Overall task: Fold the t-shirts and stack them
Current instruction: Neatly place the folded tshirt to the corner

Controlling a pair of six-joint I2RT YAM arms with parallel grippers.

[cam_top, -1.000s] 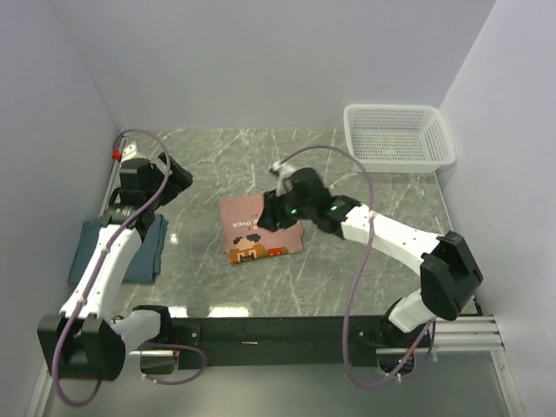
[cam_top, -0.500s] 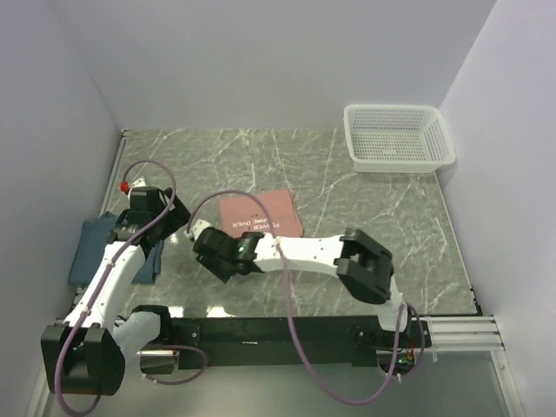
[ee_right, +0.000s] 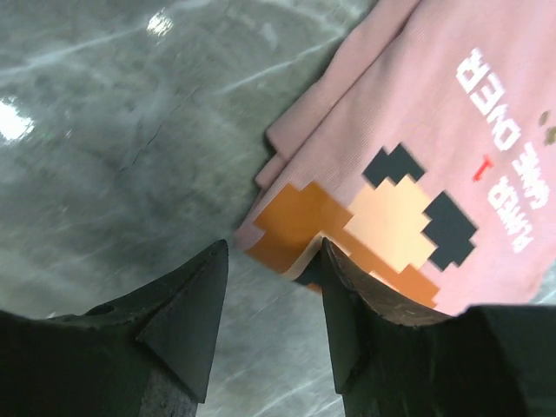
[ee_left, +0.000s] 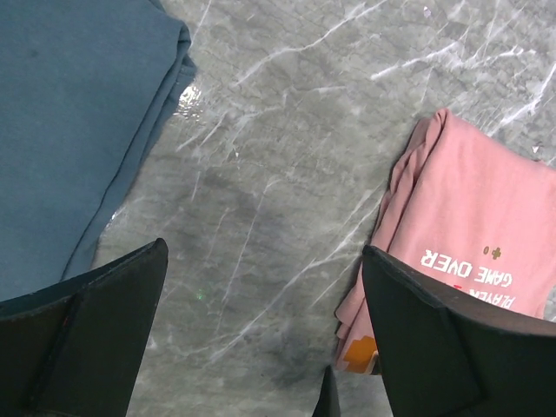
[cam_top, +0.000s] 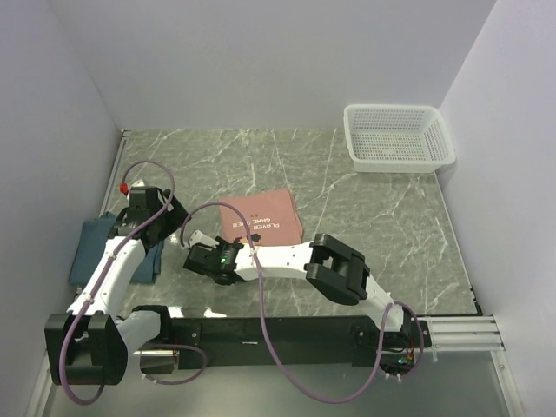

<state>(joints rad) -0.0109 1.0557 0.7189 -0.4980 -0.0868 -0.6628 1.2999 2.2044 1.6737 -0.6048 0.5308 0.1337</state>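
The salmon-pink t-shirt (cam_top: 265, 217) lies folded mid-table, white text and an orange pixel print (ee_right: 391, 208) facing up. Left of it, by the table's edge, the dark teal t-shirt (cam_top: 94, 248) lies folded (ee_left: 69, 122). My right arm reaches low across the front. My right gripper (cam_top: 208, 261) (ee_right: 271, 252) is open at the pink shirt's near-left corner, one fingertip (ee_right: 334, 261) against the slightly raised hem. My left gripper (cam_top: 169, 217) (ee_left: 261, 287) hangs wide open over bare marble between the two shirts, the pink shirt (ee_left: 473, 217) on its right, holding nothing.
A white mesh basket (cam_top: 400, 139) stands at the far right corner, nothing showing in it. The marble table (cam_top: 365, 226) is walled at the back and both sides. My right arm's forearm and elbow (cam_top: 334, 265) lie across the near middle.
My right arm swung from the pink shirt's far side round to its near-left corner, low over the table. The shirt stayed as it lay. My left gripper came nearer and lower, still open.
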